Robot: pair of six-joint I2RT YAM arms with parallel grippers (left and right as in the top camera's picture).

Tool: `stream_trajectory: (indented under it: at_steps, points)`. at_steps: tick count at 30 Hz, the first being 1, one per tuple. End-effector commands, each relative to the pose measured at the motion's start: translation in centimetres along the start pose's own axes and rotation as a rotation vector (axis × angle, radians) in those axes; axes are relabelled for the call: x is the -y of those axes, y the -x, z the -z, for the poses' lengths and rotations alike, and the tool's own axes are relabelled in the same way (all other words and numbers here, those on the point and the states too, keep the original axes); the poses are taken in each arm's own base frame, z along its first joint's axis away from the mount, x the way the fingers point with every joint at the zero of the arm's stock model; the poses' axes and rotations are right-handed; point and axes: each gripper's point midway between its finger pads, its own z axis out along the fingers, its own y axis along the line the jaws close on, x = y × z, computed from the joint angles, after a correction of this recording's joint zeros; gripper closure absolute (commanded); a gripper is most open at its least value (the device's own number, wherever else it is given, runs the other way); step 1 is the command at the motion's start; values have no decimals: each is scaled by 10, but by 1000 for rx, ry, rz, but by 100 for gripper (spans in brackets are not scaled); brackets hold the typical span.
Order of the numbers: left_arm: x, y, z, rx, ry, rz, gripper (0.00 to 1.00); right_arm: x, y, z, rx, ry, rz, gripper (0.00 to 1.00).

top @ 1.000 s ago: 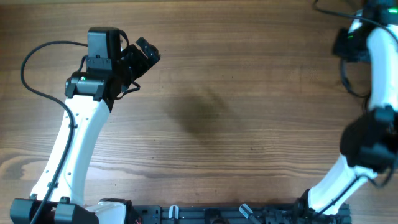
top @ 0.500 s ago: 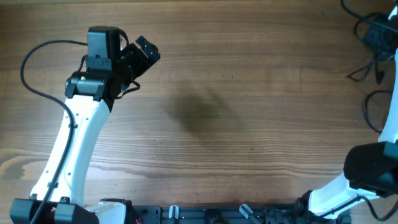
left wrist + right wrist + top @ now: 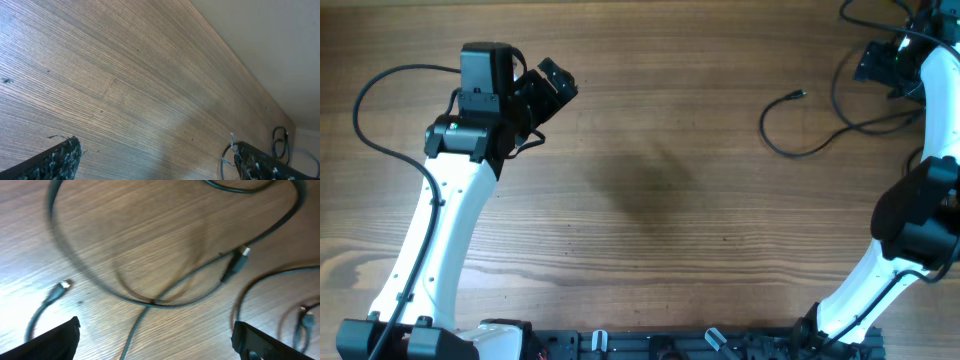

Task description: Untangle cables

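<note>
**Left end effector** (image 3: 157,161): released. Your wrist view shows its fingers (image 3: 57,157) spread to the lower corners, with only bare surface (image 3: 125,75) between them. The cables (image 3: 805,154) lie well apart from it, over by the other arm.

**Right end effector** (image 3: 157,342): released, with the fingers wide apart and grasping nothing.

**Cables, seen from your right wrist:** thin dark cords lie loose on the surface just ahead of and beneath the right end effector. One broad loop sweeps across in front of the fingers. A strand trails back from it between them; it seems to lie flat rather than be held, though the view is blurred. One plug end (image 3: 239,262) lies ahead and to the right. A silver-tipped plug (image 3: 60,287) lies just ahead of the left-hand finger.

**Cables, seen from overhead:** an open curl ending in a plug tip (image 3: 798,96) lies near the right end effector, on the side facing the surface's middle.
</note>
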Motion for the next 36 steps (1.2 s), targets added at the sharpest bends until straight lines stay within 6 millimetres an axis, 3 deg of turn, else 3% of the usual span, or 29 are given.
stream_trajectory:
  at_steps: [1,10,16,23,26,29,33,36]
  points:
    - [3,-2,-2,-9,-7,-5,0,-18,9,38,59,138,-17,0]
    - [-1,-6,-2,-25,9,-1,0,-53,-18,134,100,424,118,0]
    - [-1,-6,-2,-25,9,-1,0,-59,-40,202,193,471,202,0]
    - [-1,-6,-2,-25,9,-1,0,-67,-85,276,281,515,268,0]
    - [-1,-6,-2,-25,9,-1,0,-63,-105,291,259,524,234,0]
    - [-1,-6,-2,-25,9,-1,0,-59,-110,299,279,516,245,0]
    - [-1,-6,-2,-25,9,-1,0,-36,-118,288,248,373,249,0]
    - [-1,-6,-2,-25,9,-1,0,-32,-119,285,234,351,245,0]
